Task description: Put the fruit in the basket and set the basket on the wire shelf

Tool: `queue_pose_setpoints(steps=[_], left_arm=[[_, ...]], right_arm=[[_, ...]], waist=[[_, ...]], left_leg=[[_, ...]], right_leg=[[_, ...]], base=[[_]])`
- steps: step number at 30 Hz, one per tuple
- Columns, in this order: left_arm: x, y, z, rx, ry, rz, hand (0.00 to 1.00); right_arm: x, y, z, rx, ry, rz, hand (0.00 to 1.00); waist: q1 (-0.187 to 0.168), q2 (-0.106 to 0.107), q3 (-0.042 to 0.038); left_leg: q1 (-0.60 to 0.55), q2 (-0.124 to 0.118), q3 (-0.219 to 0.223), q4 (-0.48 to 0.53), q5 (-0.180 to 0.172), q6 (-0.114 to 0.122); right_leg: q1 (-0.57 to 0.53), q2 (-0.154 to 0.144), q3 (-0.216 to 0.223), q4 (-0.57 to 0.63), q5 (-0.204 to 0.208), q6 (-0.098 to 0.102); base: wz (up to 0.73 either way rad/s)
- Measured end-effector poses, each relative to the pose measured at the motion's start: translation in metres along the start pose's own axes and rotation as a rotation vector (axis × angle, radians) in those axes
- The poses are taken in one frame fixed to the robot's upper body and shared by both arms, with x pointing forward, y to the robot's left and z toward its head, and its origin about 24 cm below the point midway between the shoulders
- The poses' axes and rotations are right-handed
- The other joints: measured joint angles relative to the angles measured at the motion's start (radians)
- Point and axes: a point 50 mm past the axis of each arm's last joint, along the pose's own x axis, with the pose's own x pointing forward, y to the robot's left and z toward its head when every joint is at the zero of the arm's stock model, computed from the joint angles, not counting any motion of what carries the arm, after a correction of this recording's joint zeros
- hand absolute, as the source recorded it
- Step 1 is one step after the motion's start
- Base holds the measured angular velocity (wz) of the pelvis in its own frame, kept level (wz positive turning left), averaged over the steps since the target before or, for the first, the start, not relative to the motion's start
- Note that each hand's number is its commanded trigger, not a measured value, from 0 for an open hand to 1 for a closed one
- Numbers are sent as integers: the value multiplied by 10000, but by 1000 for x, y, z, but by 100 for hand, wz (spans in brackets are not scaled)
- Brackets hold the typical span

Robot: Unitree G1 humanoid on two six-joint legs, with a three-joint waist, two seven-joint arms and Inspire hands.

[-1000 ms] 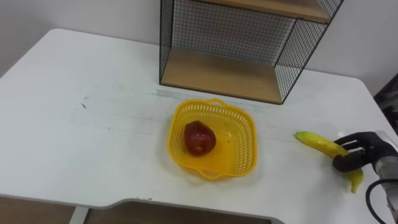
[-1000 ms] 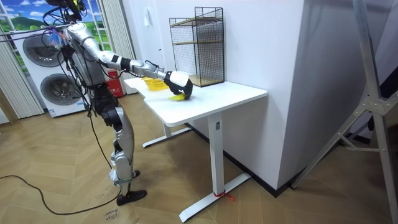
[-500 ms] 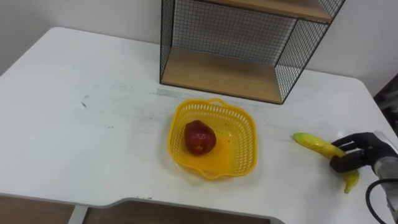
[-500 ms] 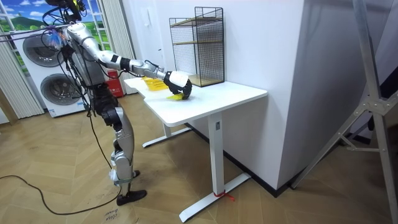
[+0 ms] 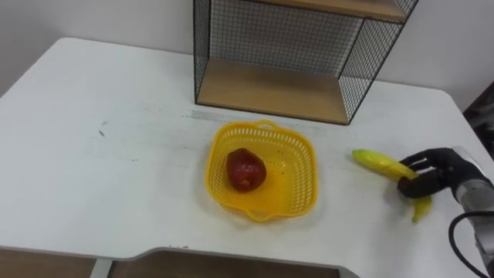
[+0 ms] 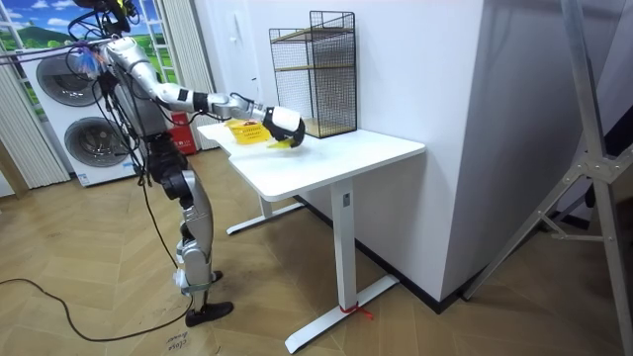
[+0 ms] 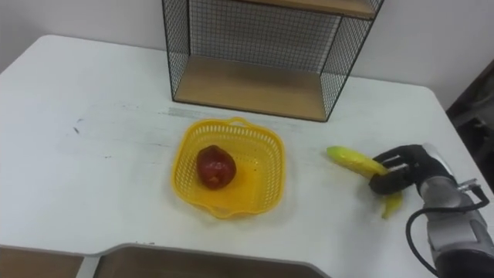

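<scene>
My right hand (image 5: 434, 171) has its fingers curled round the banana (image 5: 380, 163), pinching it near its middle, right of the basket (image 5: 306, 177) and apart from it; the apple (image 5: 245, 170) lies in the basket; the basket sits on the table (image 5: 93, 154), just before the shelf (image 5: 270, 91).

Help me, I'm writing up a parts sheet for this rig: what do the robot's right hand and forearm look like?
The right hand has black, segmented fingers, and in the room view its back looks pale. The wrist is a smooth silver-grey cylinder, and a dark cable loops beside the forearm. Further up, the arm is grey metal with black bands.
</scene>
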Motion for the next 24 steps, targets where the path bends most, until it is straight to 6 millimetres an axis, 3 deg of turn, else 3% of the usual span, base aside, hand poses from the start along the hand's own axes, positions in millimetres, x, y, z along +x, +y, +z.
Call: queue_pose_setpoints(steps=[7, 12, 17, 19, 21, 24], left_arm=[[0, -3, 2, 10, -87, -77, 0], [0, -5, 1, 3, -155, -99, 0], [0, -5, 3, -18, -287, -20, 0], [0, -6, 4, -25, -311, -33, 0], [0, -6, 4, -36, -316, -37, 0], [0, -5, 5, -30, -370, -24, 0]], right_arm=[[-10, 0, 57, 171, -2487, -132, 100], [-22, -3, 77, 323, -3618, -214, 100], [-34, -6, 93, 200, -4514, -358, 100], [-44, -8, 107, 102, -5288, -524, 100], [-49, -10, 115, 94, -5705, -588, 100], [-53, -11, 119, -32, -5941, -646, 100]], waist=[[-17, 20, 60], [-63, 136, 92], [-116, 162, 55], [-206, 179, -6], [-258, 178, -18], [-271, 157, -34]], left_leg=[[122, -4, 33, -29, -9, 6], [93, -3, 31, -60, -11, 6], [83, -3, 28, -63, -10, 6], [-37, 0, 47, -56, -9, 6], [-40, 1, 53, -57, -7, 6], [-38, 13, 84, -64, -7, 6]], right_leg=[[120, -7, 95, -32, 1, 1], [123, -7, 28, -14, 1, 1], [95, -1, 103, -18, 1, 1], [-27, 2, 128, -12, 1, 0], [-39, 3, 131, -12, 2, 0], [-80, 12, 129, -14, 2, 0]], base=[[-1], [0], [-1], [-2], [0], [-3]])
